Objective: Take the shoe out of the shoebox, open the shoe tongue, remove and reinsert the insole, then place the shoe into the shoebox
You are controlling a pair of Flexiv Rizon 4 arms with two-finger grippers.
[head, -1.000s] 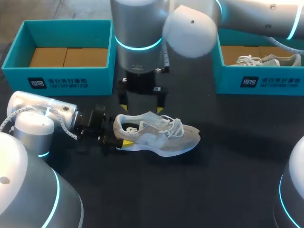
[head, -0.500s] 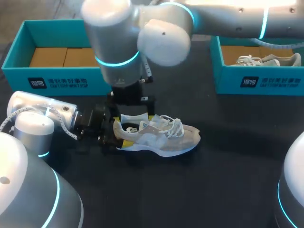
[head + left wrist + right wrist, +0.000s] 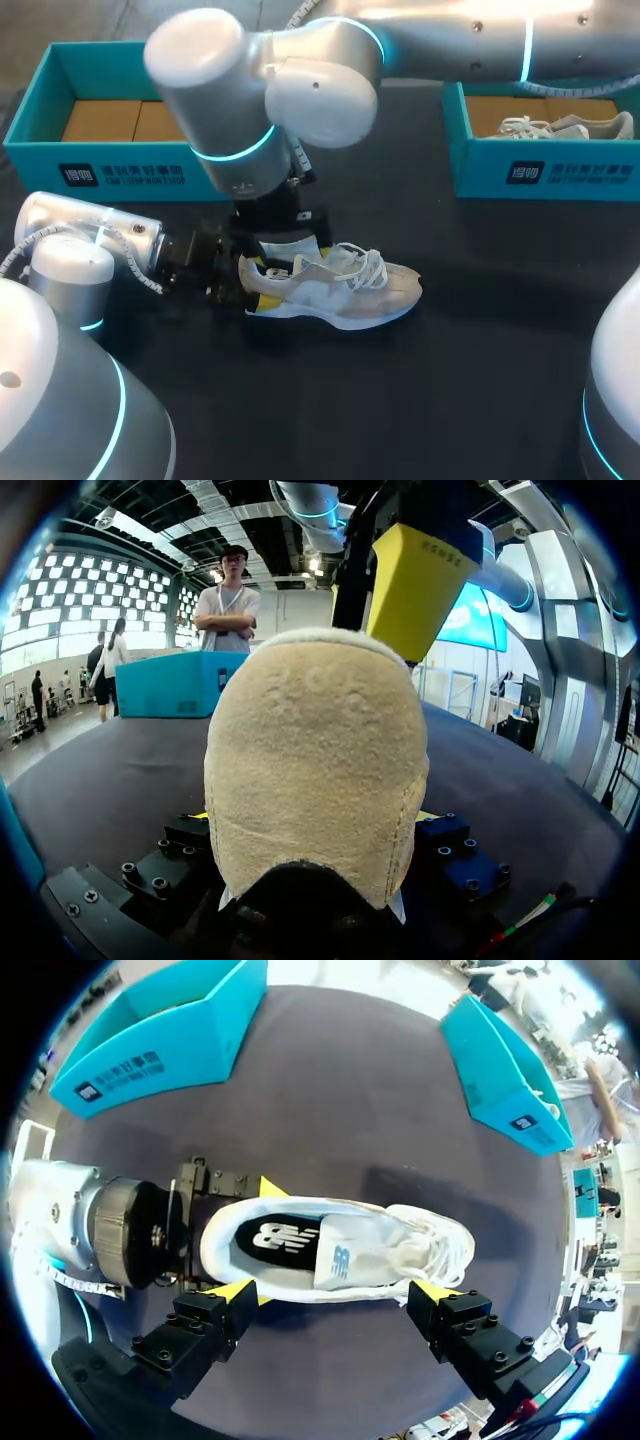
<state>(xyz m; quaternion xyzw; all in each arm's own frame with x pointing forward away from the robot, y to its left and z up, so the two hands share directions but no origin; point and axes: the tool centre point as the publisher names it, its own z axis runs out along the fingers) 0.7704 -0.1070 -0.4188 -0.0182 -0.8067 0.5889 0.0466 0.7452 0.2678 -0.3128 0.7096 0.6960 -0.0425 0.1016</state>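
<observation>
Two arms, one shoe (image 3: 335,285): it sits upright on its sole on the dark table (image 3: 480,360), out in the open between the left shoebox (image 3: 120,160) and the right shoebox (image 3: 540,175), toe pointing toward the right one. The left gripper (image 3: 252,283) comes in low from the side and is clamped on the heel, a yellow tip on either flank. The right gripper (image 3: 332,1295) hangs over the shoe, fingers spread wide and grasping nothing. The dark insole (image 3: 272,1236) lies inside the shoe. A second shoe (image 3: 565,127) rests in the right shoebox.
</observation>
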